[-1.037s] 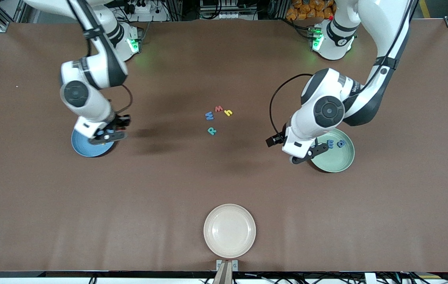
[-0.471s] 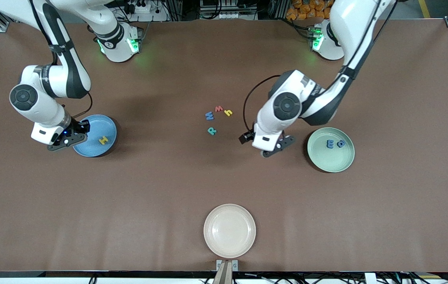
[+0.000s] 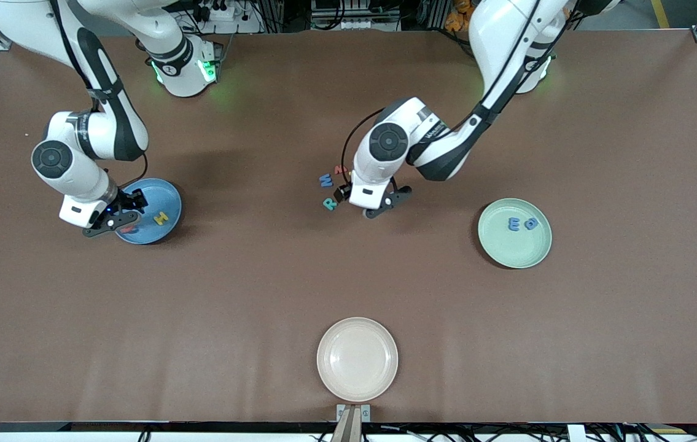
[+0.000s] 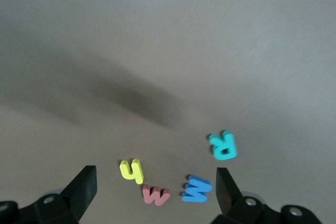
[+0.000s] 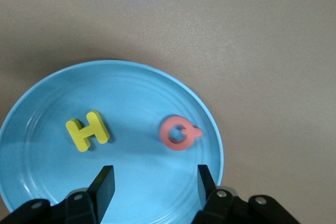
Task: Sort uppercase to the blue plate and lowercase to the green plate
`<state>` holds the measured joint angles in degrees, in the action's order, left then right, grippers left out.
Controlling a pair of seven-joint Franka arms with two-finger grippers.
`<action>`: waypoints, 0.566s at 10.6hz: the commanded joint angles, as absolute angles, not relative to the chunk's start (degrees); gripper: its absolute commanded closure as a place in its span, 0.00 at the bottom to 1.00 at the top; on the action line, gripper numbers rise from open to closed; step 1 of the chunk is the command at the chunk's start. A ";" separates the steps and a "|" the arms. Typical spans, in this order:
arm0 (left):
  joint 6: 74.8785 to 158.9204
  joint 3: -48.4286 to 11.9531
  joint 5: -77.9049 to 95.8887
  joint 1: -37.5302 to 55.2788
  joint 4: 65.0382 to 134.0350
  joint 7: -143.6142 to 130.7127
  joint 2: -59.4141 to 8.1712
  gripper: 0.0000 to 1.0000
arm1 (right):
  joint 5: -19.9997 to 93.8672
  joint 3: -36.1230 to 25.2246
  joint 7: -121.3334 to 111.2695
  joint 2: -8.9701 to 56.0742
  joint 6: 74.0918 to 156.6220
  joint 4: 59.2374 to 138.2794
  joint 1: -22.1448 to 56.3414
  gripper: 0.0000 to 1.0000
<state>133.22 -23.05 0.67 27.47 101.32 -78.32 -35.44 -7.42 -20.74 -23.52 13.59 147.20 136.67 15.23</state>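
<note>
The right gripper (image 3: 110, 222) is held low at the right arm's end of the desk, its fingers (image 5: 105, 184) parted with nothing between them. The left arm is stretched toward the desk's middle, where the left gripper (image 3: 383, 205) is held with fingers (image 4: 84, 187) spread wide and empty.

The only readable signs are the foam letters themselves. On the blue plate (image 5: 31, 124) lie a yellow H (image 5: 87, 130) and a red Q (image 5: 179, 132). On the table (image 4: 168, 35) lie a teal R (image 4: 223, 146), a blue W (image 4: 196, 189), a red w (image 4: 155, 195) and a yellow h (image 4: 132, 171). On the green plate (image 3: 511, 252) a blue e (image 3: 513, 224) can be read.
</note>
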 commanded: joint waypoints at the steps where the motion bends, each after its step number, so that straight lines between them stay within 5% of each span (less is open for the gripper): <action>1: 137.53 -25.04 -4.11 27.69 105.98 -83.73 -36.47 0.00 | -3.89 -19.17 -22.60 10.38 142.24 136.15 15.38 0.28; 6: 137.99 -27.77 -10.90 27.77 108.89 -90.00 -38.41 0.03 | -3.34 -15.38 -8.13 4.31 131.95 132.11 20.20 0.28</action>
<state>137.18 -26.99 -9.05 28.36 107.93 -88.17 -38.78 -4.48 -15.44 -12.28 6.12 135.14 133.20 18.42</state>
